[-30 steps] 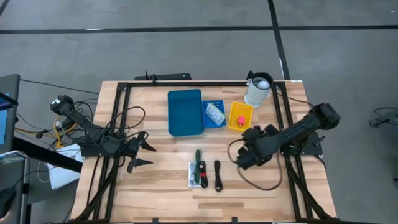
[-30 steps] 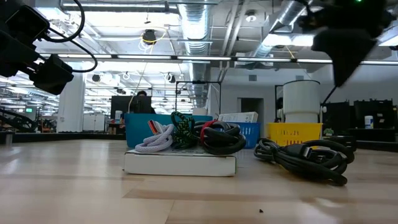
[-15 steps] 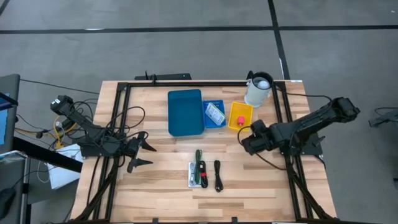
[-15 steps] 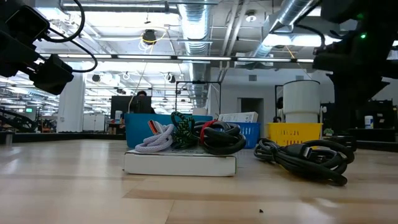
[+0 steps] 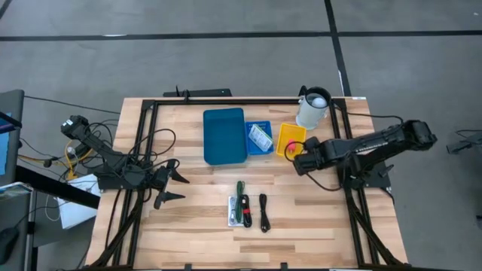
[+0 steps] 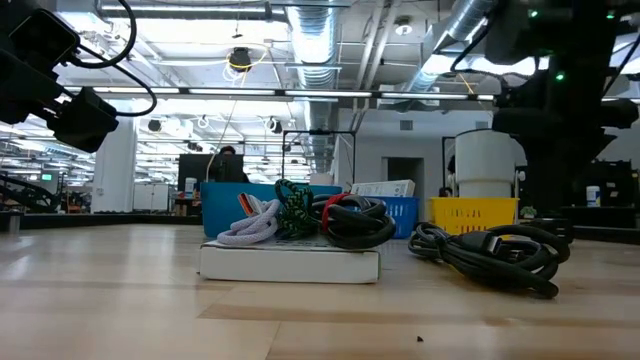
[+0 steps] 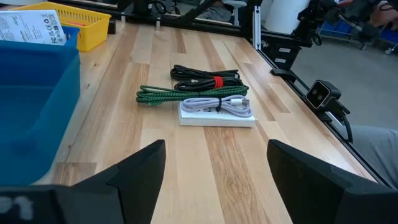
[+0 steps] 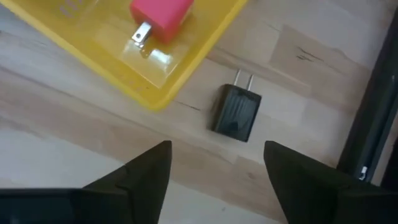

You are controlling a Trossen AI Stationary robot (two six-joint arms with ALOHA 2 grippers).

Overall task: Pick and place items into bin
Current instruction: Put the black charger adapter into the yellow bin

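A white flat box [image 5: 235, 213] lies on the table with green, white and black cable bundles [image 7: 205, 93] on top of it. A loose black cable [image 5: 263, 213] lies beside it. A small black plug adapter [image 8: 235, 113] lies on the wood next to the yellow bin [image 5: 286, 134], which holds a pink plug [image 8: 161, 11]. My right gripper [image 8: 217, 146] hovers open above the black adapter, at the bin's near right corner [image 5: 299, 159]. My left gripper [image 5: 172, 187] waits open at the table's left side.
A large blue bin [image 5: 224, 135] and a small blue basket [image 5: 265, 126] with a white printed packet [image 5: 260, 138] stand left of the yellow bin. A white jug [image 5: 312, 109] stands at the far right. Black frame rails [image 5: 343, 143] run along the table's sides.
My right gripper has moved from near the table's middle, right of the black cable, toward the far edge and the yellow bin, and now sits low over that bin's near right corner. The left arm and the items have stayed still.
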